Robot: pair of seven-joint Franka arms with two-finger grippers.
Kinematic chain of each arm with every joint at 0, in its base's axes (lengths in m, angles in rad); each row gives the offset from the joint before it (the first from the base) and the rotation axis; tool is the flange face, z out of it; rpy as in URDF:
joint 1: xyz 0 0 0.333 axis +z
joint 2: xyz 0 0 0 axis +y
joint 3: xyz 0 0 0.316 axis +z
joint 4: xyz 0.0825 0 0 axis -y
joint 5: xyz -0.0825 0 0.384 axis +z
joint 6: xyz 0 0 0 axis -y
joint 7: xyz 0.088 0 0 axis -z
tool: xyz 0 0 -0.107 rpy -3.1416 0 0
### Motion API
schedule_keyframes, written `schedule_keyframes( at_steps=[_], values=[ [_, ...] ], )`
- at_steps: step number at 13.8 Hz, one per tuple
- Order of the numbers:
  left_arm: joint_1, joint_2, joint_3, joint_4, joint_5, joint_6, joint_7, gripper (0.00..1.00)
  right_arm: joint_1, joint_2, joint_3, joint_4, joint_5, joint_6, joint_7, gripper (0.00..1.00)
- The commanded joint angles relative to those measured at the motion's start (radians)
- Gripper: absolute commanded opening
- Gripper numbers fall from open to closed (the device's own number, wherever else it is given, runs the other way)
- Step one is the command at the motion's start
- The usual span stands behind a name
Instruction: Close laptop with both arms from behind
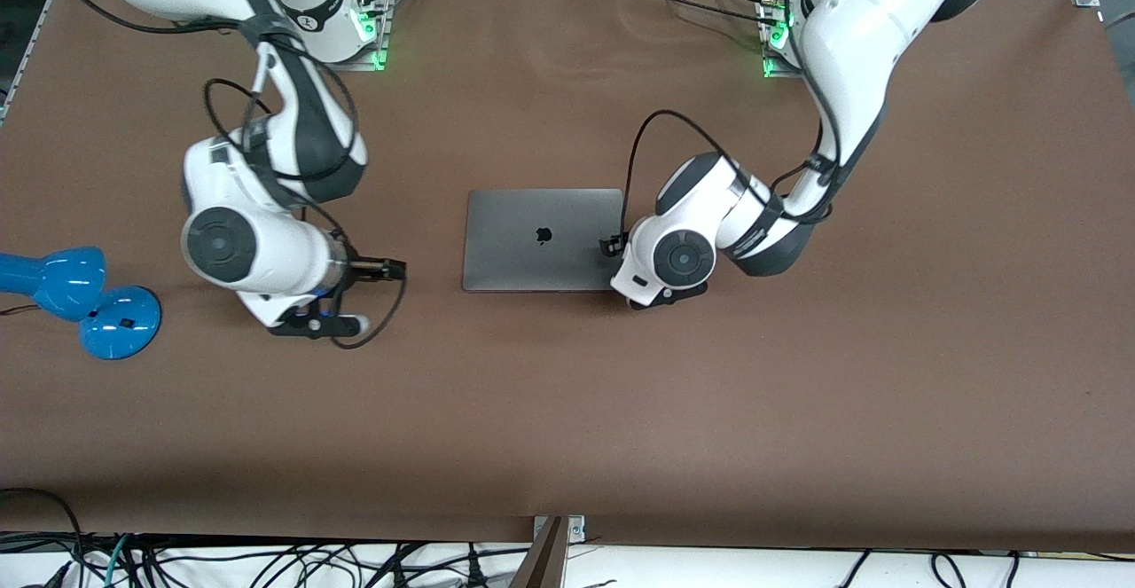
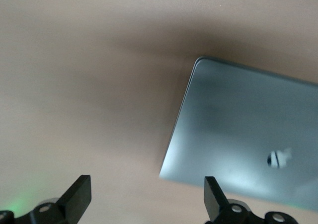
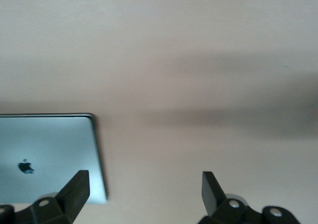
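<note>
Laptop (image 1: 543,239) lies shut mid-desk (image 1: 567,411) — left gripper (image 2: 144,196) over its edge, right gripper (image 3: 144,194) beside it, both wide, empty.

You've got a blue desk lamp (image 1: 75,297) lying on the brown counter (image 1: 567,411) at the right arm's end, its round base nearer the front camera than its head. Loose black cables (image 1: 266,561) hang along the counter's front edge.

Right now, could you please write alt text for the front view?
A closed grey laptop lies flat mid-table. The left end effector sits at one side edge, the right end effector open beside the other. A blue lamp lies near the table's edge.
</note>
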Motion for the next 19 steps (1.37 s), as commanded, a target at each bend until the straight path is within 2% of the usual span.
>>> schedule_keyframes(
  at_steps=[1,3,6,9,10,13,16,19],
  values=[
    [0.03,-0.191,0.011,-0.145,0.005,-0.035,0.102,1.0,-0.072,-0.036,0.01,-0.018,0.001,-0.022,-0.049,1.0],
    [0.046,-0.29,0.028,-0.196,0.005,-0.067,0.177,1.0,-0.096,-0.045,0.002,0.011,-0.004,-0.022,-0.058,1.0],
    [0.046,-0.424,0.097,-0.25,0.002,-0.115,0.309,1.0,-0.139,-0.044,-0.01,0.083,-0.015,-0.066,-0.142,1.0],
    [0.044,-0.547,0.167,-0.289,0.002,-0.164,0.427,1.0,-0.106,-0.132,-0.123,0.086,-0.003,-0.076,-0.187,1.0],
    [0.043,-0.602,0.201,-0.323,0.001,-0.164,0.482,1.0,-0.106,-0.171,-0.133,0.08,-0.004,-0.074,-0.185,1.0],
    [0.04,-0.72,0.293,-0.386,-0.013,-0.172,0.614,1.0,-0.107,-0.327,-0.17,-0.024,-0.013,-0.074,-0.188,1.0],
    [0.051,-0.792,0.384,-0.392,-0.013,-0.192,0.742,1.0,-0.104,-0.476,-0.199,-0.156,-0.018,-0.101,-0.191,1.0],
    [0.142,-0.845,0.398,-0.392,-0.012,-0.192,0.879,1.0,-0.109,-0.6,-0.21,-0.286,-0.022,-0.105,-0.242,1.0]
  ],
)
